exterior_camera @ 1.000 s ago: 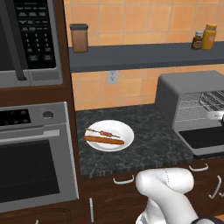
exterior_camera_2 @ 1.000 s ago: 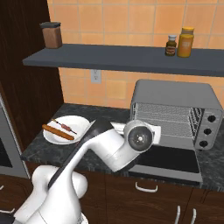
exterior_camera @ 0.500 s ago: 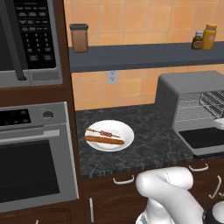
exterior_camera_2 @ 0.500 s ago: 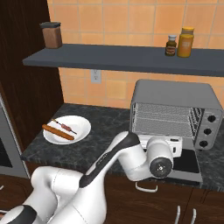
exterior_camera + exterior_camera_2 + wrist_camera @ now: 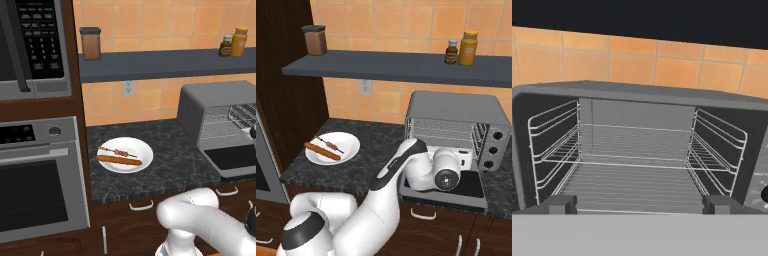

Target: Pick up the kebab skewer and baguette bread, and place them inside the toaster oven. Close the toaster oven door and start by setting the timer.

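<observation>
toaster oven (image 5: 456, 107) stands open at right; gripper (image 5: 639, 204), jaws wide and empty, must next fetch the kebab skewer (image 5: 118, 151) at centre-left.

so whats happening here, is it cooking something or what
Nothing is cooking yet. The toaster oven sits on the counter with its door dropped open and its wire rack bare. The robot's gripper is open and empty, facing straight into the oven. The kebab skewer and the baguette bread lie side by side on a white plate further left on the counter, so neither has been picked up.
</observation>
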